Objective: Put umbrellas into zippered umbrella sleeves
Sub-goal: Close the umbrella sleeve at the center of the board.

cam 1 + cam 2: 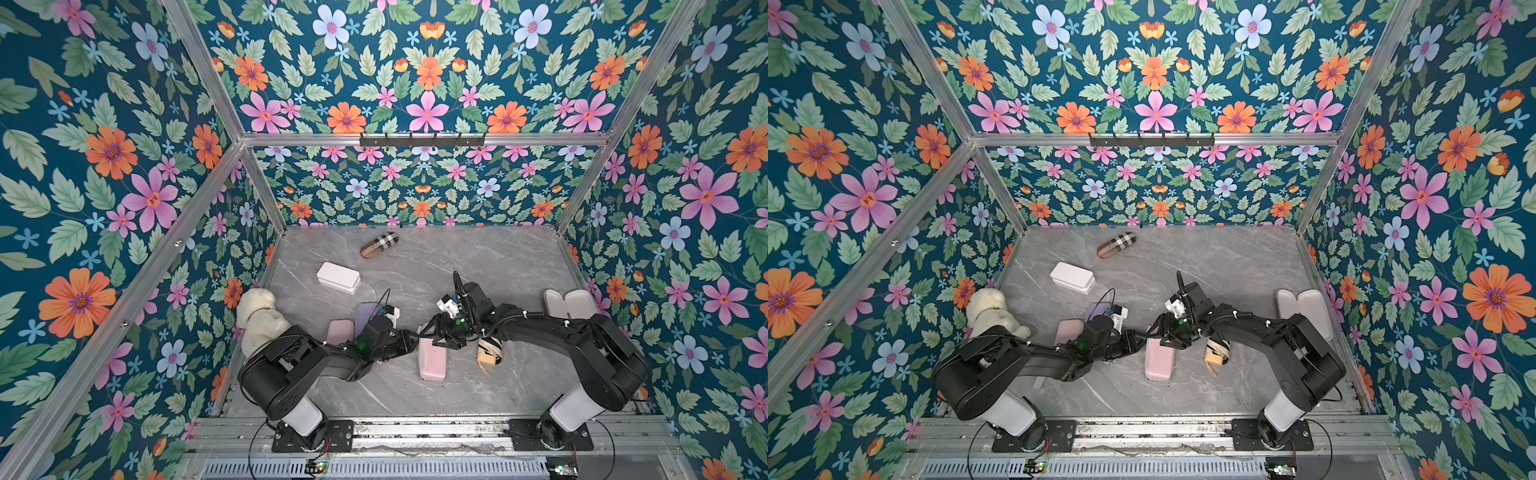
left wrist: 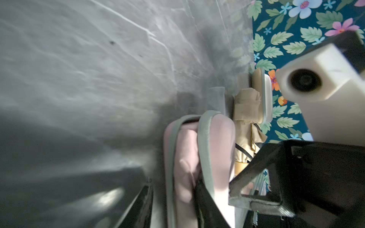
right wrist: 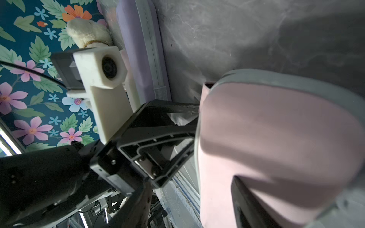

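Pink sleeve (image 1: pixel 433 361) between left claw (image 3: pixel 194 130) and right claw (image 1: pixel 437 339) may spring open if pinched unevenly; their grip I can't tell.

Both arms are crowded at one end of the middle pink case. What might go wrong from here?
1. The pink sleeve gapes in the left wrist view, with pink umbrella fabric bulging between its grey rims: closing may pinch it.
2. The left jaws and right jaws nearly meet at one end: they may collide.
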Robot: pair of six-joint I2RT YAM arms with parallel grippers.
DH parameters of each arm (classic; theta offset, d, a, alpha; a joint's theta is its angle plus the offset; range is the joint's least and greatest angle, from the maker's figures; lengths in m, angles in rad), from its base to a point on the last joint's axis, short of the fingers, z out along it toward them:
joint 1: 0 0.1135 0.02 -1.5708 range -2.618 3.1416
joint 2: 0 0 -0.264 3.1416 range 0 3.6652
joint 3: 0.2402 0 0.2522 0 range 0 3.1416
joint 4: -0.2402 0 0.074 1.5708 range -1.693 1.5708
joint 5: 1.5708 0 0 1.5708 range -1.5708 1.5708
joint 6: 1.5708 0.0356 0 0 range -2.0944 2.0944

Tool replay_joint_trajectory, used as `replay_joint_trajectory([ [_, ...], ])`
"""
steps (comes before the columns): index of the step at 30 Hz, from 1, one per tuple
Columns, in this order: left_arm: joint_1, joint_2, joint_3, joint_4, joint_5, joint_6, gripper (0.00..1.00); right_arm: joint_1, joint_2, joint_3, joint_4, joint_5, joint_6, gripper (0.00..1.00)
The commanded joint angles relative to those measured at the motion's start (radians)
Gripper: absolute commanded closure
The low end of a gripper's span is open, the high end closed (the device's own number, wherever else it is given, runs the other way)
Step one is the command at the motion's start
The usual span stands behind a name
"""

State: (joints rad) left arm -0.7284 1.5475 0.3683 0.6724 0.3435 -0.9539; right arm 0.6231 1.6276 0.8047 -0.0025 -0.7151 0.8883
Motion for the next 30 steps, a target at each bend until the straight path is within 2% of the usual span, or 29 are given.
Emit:
replay_joint_trajectory([
  [1, 0.02, -0.057, 0.005, -0.076, 0.044, 0.069, 0.59, 0.003, 0.047, -0.036, -0.034, 0.071, 0.031, 0.36],
  [5, 0.021, -0.083, 0.037, -0.171, 0.082, 0.108, 0.56, 0.001, 0.047, -0.038, -0.058, 0.078, 0.011, 0.37],
  [9, 0.01, -0.115, 0.019, -0.167, 0.095, 0.091, 0.4, -0.005, 0.005, -0.037, -0.065, 0.074, 0.008, 0.37],
  [11, -0.011, -0.107, 0.005, -0.16, 0.088, 0.084, 0.38, -0.012, -0.004, -0.035, -0.059, 0.055, 0.01, 0.39],
  [14, -0.023, -0.082, -0.022, -0.136, 0.093, 0.063, 0.42, -0.03, -0.048, -0.023, -0.075, 0.036, 0.003, 0.41],
  [19, -0.027, -0.124, -0.036, -0.118, 0.092, 0.044, 0.48, -0.045, -0.096, 0.013, -0.188, 0.03, -0.057, 0.43],
  [26, -0.027, -0.189, -0.015, -0.17, 0.074, 0.069, 0.52, -0.137, -0.208, -0.044, -0.277, 0.043, -0.107, 0.45],
  [30, -0.025, -0.132, 0.013, -0.168, 0.082, 0.102, 0.6, -0.153, -0.219, -0.08, -0.242, 0.033, -0.099, 0.5],
])
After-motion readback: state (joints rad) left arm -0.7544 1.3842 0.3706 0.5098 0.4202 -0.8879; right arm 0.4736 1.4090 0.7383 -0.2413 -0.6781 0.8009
